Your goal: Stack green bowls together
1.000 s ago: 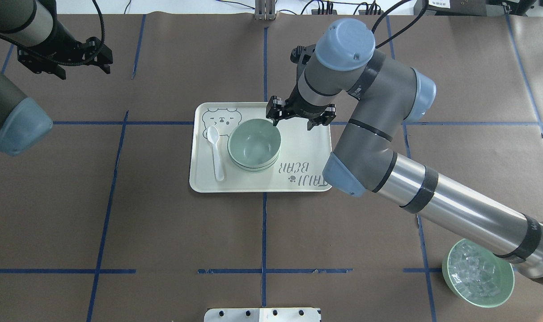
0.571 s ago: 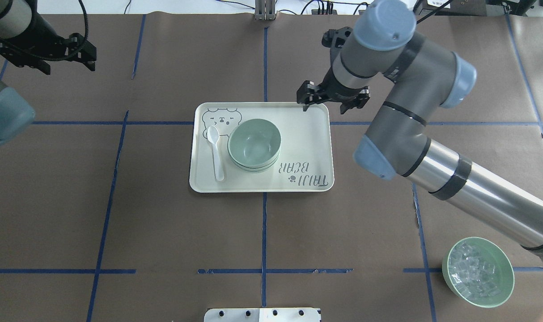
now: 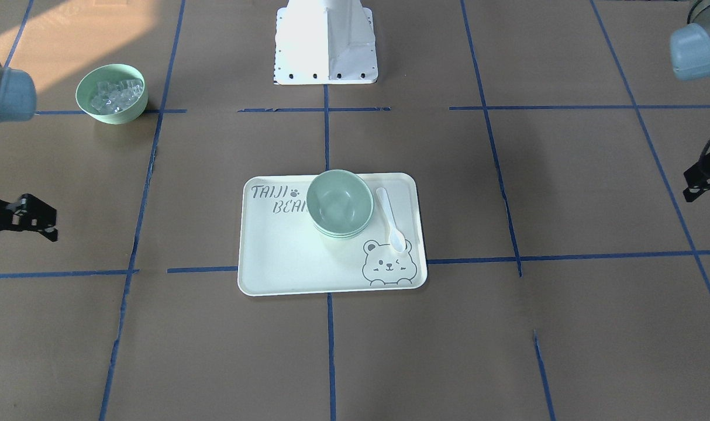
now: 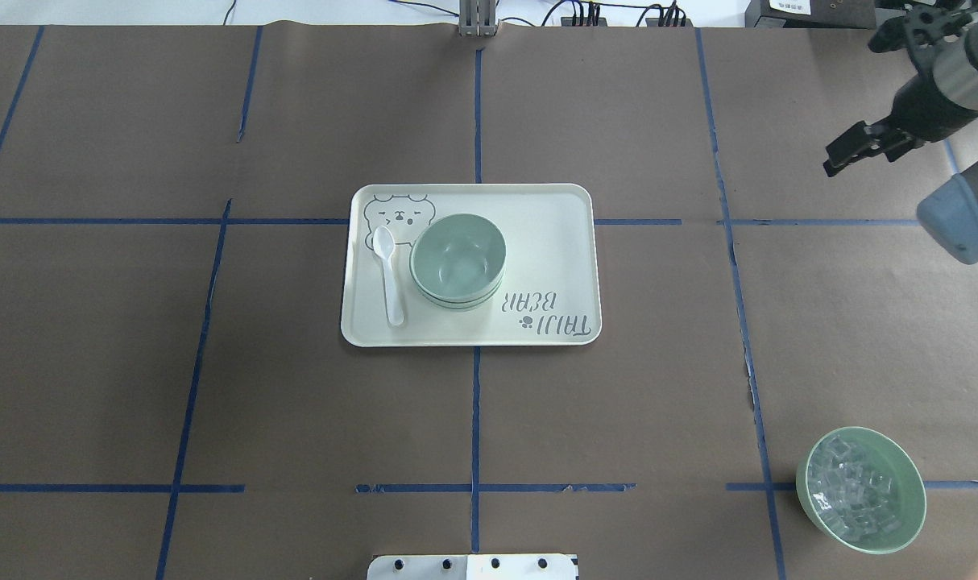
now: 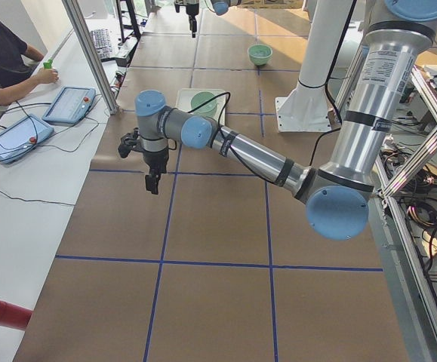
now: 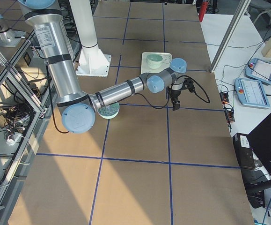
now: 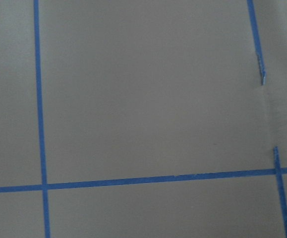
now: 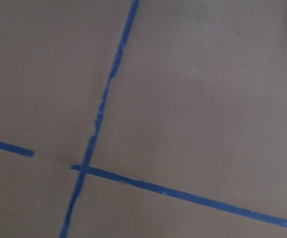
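— Where are the green bowls (image 4: 457, 259)?

— They sit nested in one upright stack on the cream tray (image 4: 553, 242), at the middle of the table (image 4: 296, 403). The rims of the lower ones show just under the top bowl, whose inside is bare.

— Anything else on the tray?

— A white spoon (image 4: 390, 278) lies just beside the stack, on the robot's left of it, with its scoop by the bear drawing (image 4: 398, 216).

— And the grippers?

— Both are well apart from the tray, at opposite sides of the table. The right gripper (image 3: 48, 223) hangs over bare paper, fingers spread, with nothing between them. The left gripper (image 3: 697, 186) is cut off by the front-facing view's edge, but it is spread wide open.

— The other bowl?

— The bowl of clear cubes (image 4: 861, 490) stands alone on the robot's right, well apart from the tray.
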Robot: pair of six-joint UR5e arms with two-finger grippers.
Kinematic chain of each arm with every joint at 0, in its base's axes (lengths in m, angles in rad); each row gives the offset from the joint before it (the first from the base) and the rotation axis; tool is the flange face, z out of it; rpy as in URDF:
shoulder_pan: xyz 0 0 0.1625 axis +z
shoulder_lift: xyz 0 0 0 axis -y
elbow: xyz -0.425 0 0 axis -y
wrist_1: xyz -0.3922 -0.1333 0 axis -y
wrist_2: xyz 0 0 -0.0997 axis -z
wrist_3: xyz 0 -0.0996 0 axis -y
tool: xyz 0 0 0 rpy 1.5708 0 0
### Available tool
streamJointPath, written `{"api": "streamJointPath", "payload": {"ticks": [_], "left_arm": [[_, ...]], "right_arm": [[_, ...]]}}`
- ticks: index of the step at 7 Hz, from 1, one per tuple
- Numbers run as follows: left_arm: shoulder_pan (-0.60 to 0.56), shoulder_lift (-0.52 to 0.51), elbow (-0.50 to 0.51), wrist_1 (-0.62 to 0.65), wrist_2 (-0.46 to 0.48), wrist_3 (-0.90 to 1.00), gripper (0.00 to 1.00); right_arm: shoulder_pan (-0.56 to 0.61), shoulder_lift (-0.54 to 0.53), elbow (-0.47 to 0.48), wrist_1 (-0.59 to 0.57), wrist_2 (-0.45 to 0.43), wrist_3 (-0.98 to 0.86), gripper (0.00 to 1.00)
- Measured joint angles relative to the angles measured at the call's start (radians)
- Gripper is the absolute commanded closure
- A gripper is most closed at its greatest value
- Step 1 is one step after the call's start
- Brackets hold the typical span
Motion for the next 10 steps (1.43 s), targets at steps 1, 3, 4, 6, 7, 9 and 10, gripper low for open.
{"api": "streamJointPath", "payload": {"ticks": [1, 3, 4, 6, 7, 9, 10], "left_arm": [[-0.053, 0.02, 0.032, 0.019, -0.006, 0.094, 0.0], [-0.105, 0.074, 0.067, 0.041, -0.041, 0.212, 0.0], [-0.112, 0.109, 0.084, 0.042, -0.072, 0.256, 0.0], [-0.119, 0.164, 0.095, 0.035, -0.097, 0.284, 0.0], [-0.125, 0.173, 0.097, 0.035, -0.099, 0.283, 0.0], [-0.132, 0.182, 0.098, 0.037, -0.099, 0.28, 0.0], [-0.135, 0.186, 0.098, 0.037, -0.1, 0.28, 0.0]], "right_arm": [[0.074, -0.067, -0.009, -0.003, 0.024, -0.134, 0.0], [0.224, -0.147, -0.069, -0.017, 0.138, -0.34, 0.0], [0.27, -0.167, -0.103, -0.018, 0.17, -0.391, 0.0], [0.295, -0.193, -0.133, -0.01, 0.172, -0.41, 0.0], [0.3, -0.201, -0.137, -0.009, 0.17, -0.405, 0.0], [0.319, -0.208, -0.144, -0.016, 0.174, -0.396, 0.0], [0.334, -0.209, -0.145, -0.02, 0.177, -0.394, 0.0]]}}
